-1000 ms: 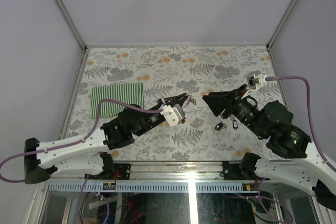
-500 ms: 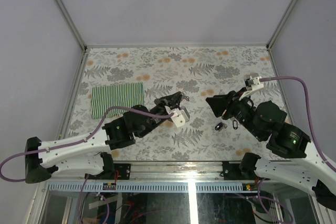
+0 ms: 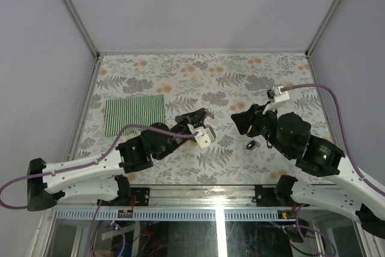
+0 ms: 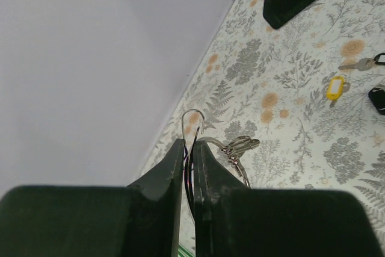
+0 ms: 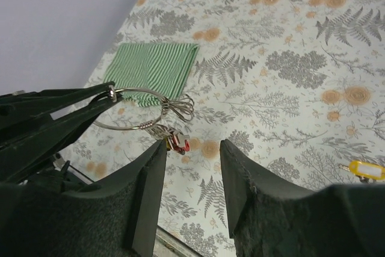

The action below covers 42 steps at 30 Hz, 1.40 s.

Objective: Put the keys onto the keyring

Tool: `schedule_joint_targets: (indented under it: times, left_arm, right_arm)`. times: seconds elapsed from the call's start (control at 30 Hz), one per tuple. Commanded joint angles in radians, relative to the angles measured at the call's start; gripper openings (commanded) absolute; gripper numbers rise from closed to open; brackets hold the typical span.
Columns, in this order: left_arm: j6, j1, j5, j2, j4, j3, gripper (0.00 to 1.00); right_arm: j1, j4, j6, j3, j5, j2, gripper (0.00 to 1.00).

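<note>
Hides the lower arc of the thin silver wire keyring (image 4: 193, 114) behind the black fingers of the left gripper (image 4: 189, 146) in the left wrist view, leaving only a hooked end above the tips and a curve running off to the right. Shows those jaws pressed together on the wire, with the ring held up above the table. Makes out a tangle of small silver metal pieces (image 4: 239, 145) strung on that curve, too fine to tell apart. Gives a clearer look from the right wrist view: the loop gripped at its left side, a small red-headed key (image 5: 178, 142) dangling from its lower right. Finds the right gripper (image 5: 192, 145) just beside the ring, jaws partly open and holding nothing. Sets a yellow plastic key tag (image 5: 367, 171) flat on the table near the right edge of that view, and in the left wrist view beside a silver key (image 4: 356, 64) and a black object (image 4: 378, 97) cut off by the frame. Reduces these loose keys (image 3: 252, 144) in the top view to a dark speck near the right arm, colours unreadable. Spreads a cream tablecloth printed with grey ferns and orange flowers (image 3: 198, 70) over the table, with a folded green-and-white striped cloth (image 3: 135, 114) towards the left. Closes the space with plain pale lilac walls (image 3: 198, 4) and metal frame rails (image 3: 72, 10).
</note>
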Motion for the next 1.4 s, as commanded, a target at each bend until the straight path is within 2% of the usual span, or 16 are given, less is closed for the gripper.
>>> schedule_joint_targets:
  times: [0.0, 0.17, 0.33, 0.4, 0.5, 0.57, 0.77, 1.0, 1.37]
  left_arm:
    - [-0.136, -0.006, -0.034, -0.021, -0.001, 0.041, 0.00]
    - [-0.269, -0.005, -0.106, -0.009, -0.060, 0.084, 0.00]
    - [-0.343, -0.005, -0.172, 0.024, -0.174, 0.154, 0.00]
    - [-0.353, -0.005, -0.179, 0.035, -0.189, 0.163, 0.00]
    - [-0.385, -0.001, -0.214, 0.045, -0.161, 0.159, 0.00]
    - [-0.400, 0.011, -0.223, 0.049, -0.149, 0.154, 0.00]
    - [-0.548, 0.153, -0.074, 0.105, -0.315, 0.252, 0.00]
    - [-0.584, 0.191, -0.046, 0.140, -0.339, 0.268, 0.00]
    - [-0.588, 0.210, -0.017, 0.126, -0.298, 0.220, 0.00]
  right_arm:
    - [0.001, -0.039, 0.036, 0.035, 0.053, 0.040, 0.48]
    - [0.000, -0.084, 0.048, 0.062, 0.061, 0.086, 0.49]
    - [-0.022, -0.222, 0.033, 0.174, 0.036, 0.221, 0.50]
    - [-0.094, -0.248, 0.021, 0.195, -0.049, 0.267, 0.50]
    - [-0.282, -0.225, 0.014, 0.148, -0.297, 0.288, 0.50]
    - [-0.365, -0.229, 0.008, 0.113, -0.350, 0.294, 0.50]
    - [-0.555, -0.206, 0.012, -0.055, -0.343, 0.292, 0.51]
    - [-0.684, -0.076, 0.076, -0.241, -0.323, 0.313, 0.54]
    - [-0.730, -0.030, 0.041, -0.275, -0.315, 0.494, 0.54]
